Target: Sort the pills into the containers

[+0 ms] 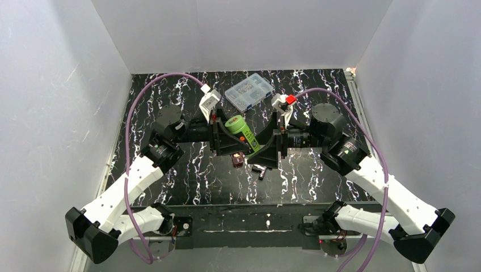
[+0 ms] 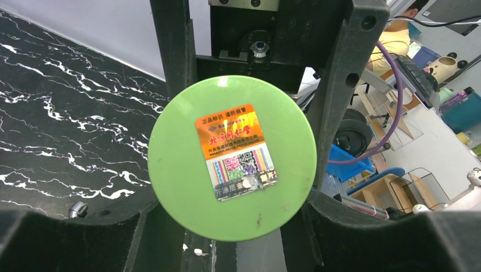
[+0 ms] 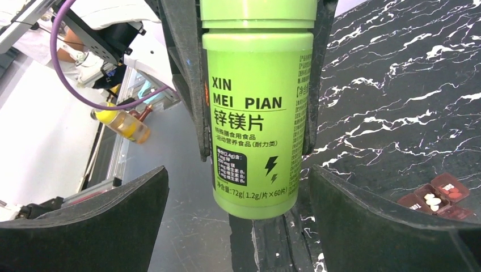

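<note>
- The green bottle (image 3: 256,113) hangs in the air over the middle of the table (image 1: 187,181), lying along the left gripper (image 2: 231,198). That gripper's jaws are clamped on its upper sides, with the cap (image 2: 232,141) facing the left wrist camera.
- My right gripper (image 3: 238,175) is spread wide at the bottle's base, with both fingers clear of it.
- My worry is that only one grip carries the bottle. If I release the left before the right closes, it falls.
- The glossy plastic could also slip or spin if I twist the cap against a loose hold.
- It looks smooth and bright green, with black print on the body and a foil seal sticker on the cap.
- The small red pill tray (image 3: 434,198) lies on the table below, so I think a fall could scatter its pills.
- A clear compartment box (image 1: 248,90) sits further back.
</note>
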Controlling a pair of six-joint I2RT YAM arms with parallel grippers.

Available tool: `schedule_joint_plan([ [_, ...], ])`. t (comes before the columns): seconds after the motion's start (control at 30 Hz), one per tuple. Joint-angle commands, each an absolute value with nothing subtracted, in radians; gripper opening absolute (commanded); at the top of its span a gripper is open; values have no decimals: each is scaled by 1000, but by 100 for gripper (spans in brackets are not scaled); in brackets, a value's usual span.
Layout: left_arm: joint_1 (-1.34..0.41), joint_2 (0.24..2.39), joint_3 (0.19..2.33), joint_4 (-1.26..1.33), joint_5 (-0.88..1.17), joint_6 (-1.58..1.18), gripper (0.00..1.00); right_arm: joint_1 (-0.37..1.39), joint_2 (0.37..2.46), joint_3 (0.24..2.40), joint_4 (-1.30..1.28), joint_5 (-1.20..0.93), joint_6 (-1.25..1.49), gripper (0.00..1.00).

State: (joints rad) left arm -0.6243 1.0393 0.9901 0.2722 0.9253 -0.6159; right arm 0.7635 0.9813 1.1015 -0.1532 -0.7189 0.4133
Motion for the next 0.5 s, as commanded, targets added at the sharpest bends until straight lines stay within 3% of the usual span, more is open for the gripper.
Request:
schedule_joint_plan([
  [0.0, -620, 1018, 1033, 328, 938, -630, 0, 783, 979, 1125, -128, -681, 399, 96],
  [0.17, -620, 1017, 1034, 325, 940, -632, 0, 784, 971, 1115, -111, -654, 413, 80],
  [0.47, -619, 1006, 1023, 352, 915, -644, 0, 789, 979, 1091, -74, -636, 450, 38],
])
